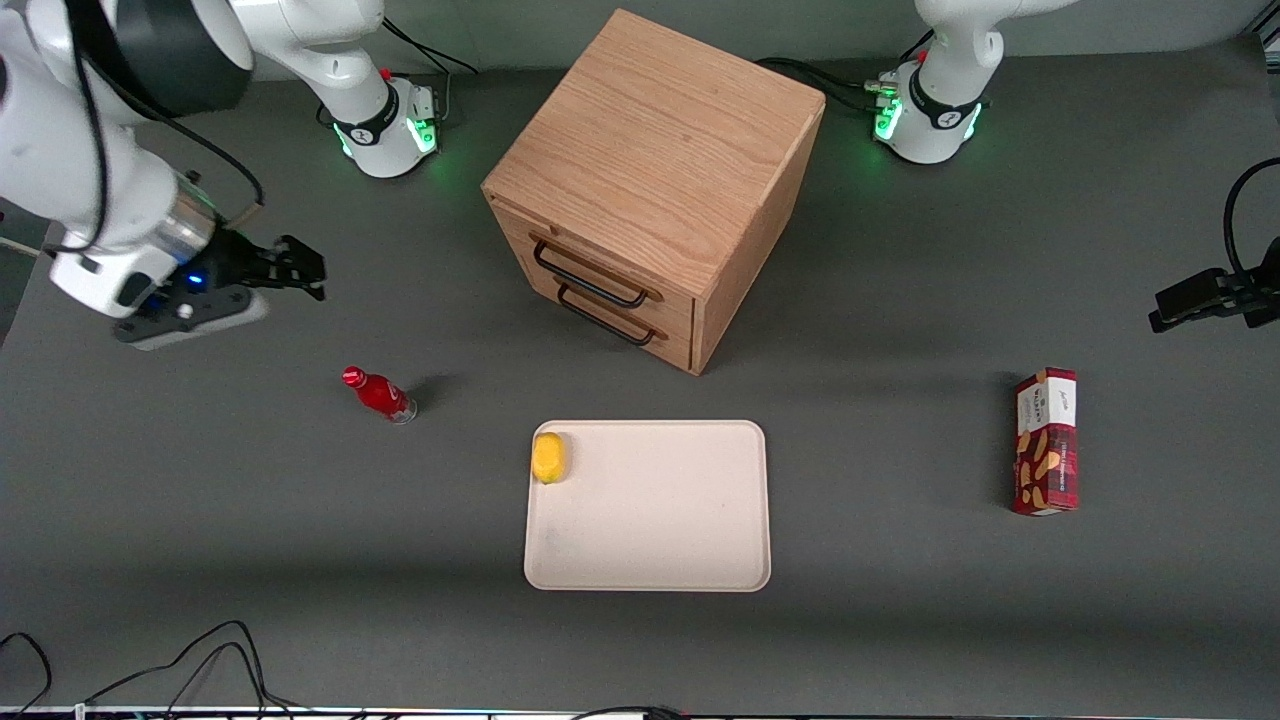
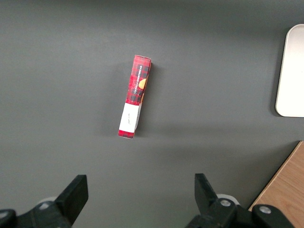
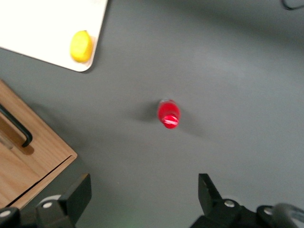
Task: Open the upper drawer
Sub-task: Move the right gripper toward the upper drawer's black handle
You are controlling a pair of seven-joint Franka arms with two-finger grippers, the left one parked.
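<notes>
The light oak cabinet (image 1: 655,140) stands mid-table with its front turned toward the working arm's end. The upper drawer (image 1: 560,243) looks shut, and its black bar handle (image 1: 588,279) sits just above the bottom drawer's matching handle (image 1: 606,318). My right gripper (image 1: 305,268) hangs open and empty above the table, well apart from the cabinet, toward the working arm's end. In the right wrist view the open gripper (image 3: 142,189) holds nothing. That view shows a cabinet corner (image 3: 42,164) and one black handle end (image 3: 19,129). I cannot tell which drawer's it is.
A red bottle (image 1: 380,394) stands on the table nearer the front camera than my gripper, and shows in the right wrist view (image 3: 168,113). A cream tray (image 1: 650,540) holds a lemon (image 1: 548,457). A red snack box (image 1: 1046,440) lies toward the parked arm's end.
</notes>
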